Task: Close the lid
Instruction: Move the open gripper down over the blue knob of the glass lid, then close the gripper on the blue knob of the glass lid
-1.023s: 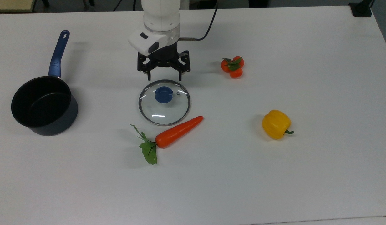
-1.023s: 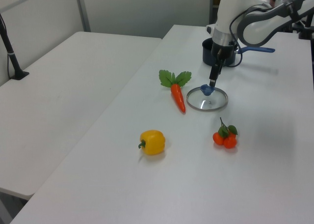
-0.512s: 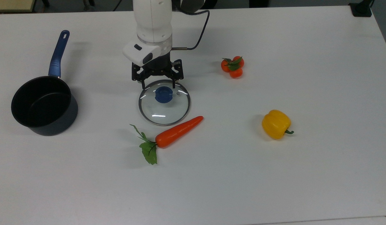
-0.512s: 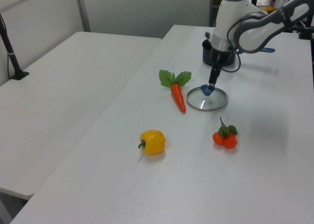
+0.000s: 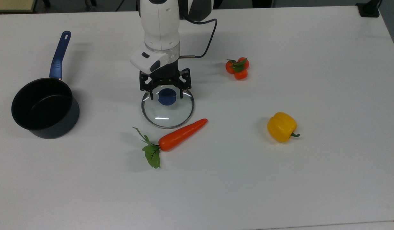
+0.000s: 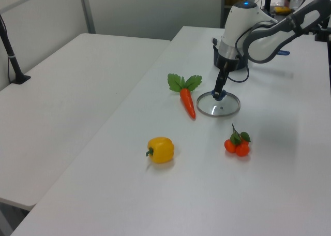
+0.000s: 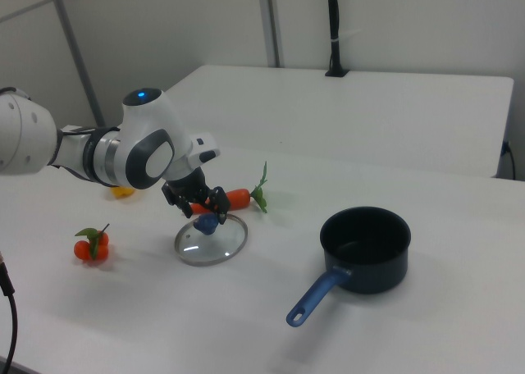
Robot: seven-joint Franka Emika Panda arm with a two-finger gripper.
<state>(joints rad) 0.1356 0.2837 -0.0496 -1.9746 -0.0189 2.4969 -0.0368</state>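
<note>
Sitting empty at the top view's left, saucepan [image 5: 43, 108], uncovered, so nothing of the closing done yet. Further right, lid [image 5: 167, 110] flat on the table [image 5: 312, 179], just above the carrot [image 5: 181, 134], well apart from the pan. Gripper [image 5: 166, 95] down over the blue knob [image 5: 167, 96], fingers spread either side, not clamped. Compared with a second ago: lower and forward, from behind the rim to astride the knob. Left to do: pinch, lift, carry, set down.
</note>
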